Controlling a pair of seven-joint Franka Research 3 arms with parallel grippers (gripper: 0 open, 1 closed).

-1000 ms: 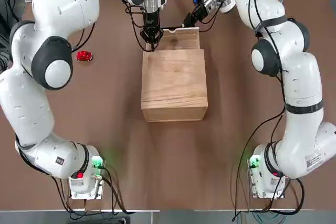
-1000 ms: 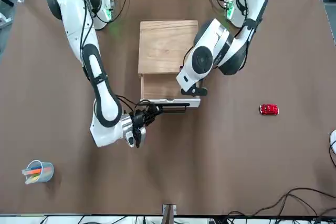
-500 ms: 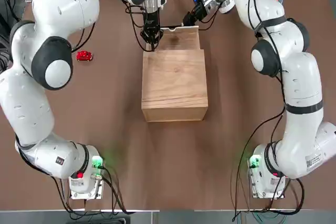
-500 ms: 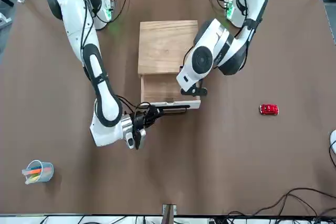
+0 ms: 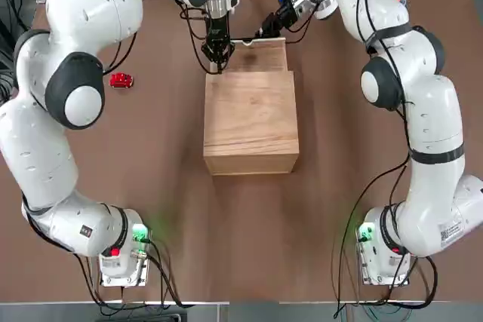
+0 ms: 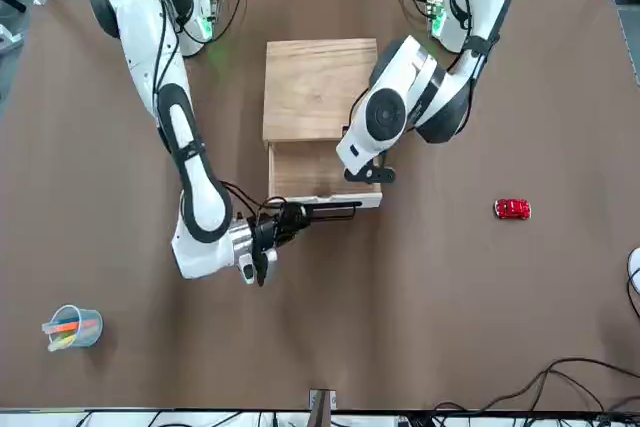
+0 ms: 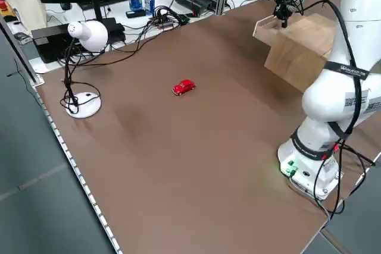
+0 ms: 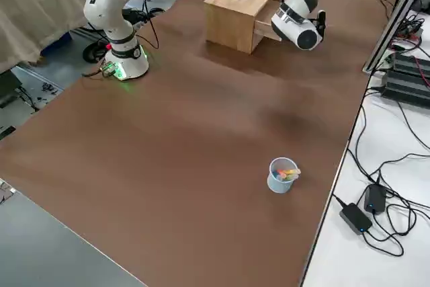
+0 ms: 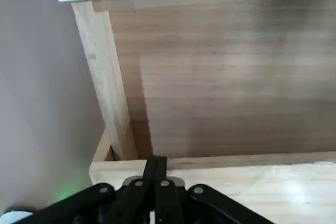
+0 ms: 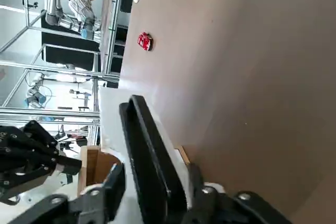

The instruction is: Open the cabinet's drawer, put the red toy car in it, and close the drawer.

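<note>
One cabinet (image 5: pixel 250 122) found at mid-table (image 5: pixel 151 209), closed side toward the arm bases. Beyond it, found the drawer (image 5: pixel 264 56) standing part-way out of the far face, interior bare wood. Located the red toy car (image 5: pixel 121 80) on the table, well apart from the cabinet on the robot's left, roughly level with the drawer. Observed the left hand (image 5: pixel 216 56) pointing down over the drawer's left rear corner, just at the cabinet's front edge: fingers pressed together, gripping nothing. Farthest out, observed the right hand (image 6: pixel 288 216) lying level at the drawer's front, fingers parted to either side of the dark bar handle (image 6: pixel 335 209); could not confirm contact with the bar. Also recorded a cup of pens (image 6: pixel 70 328) near the far right corner.
</note>
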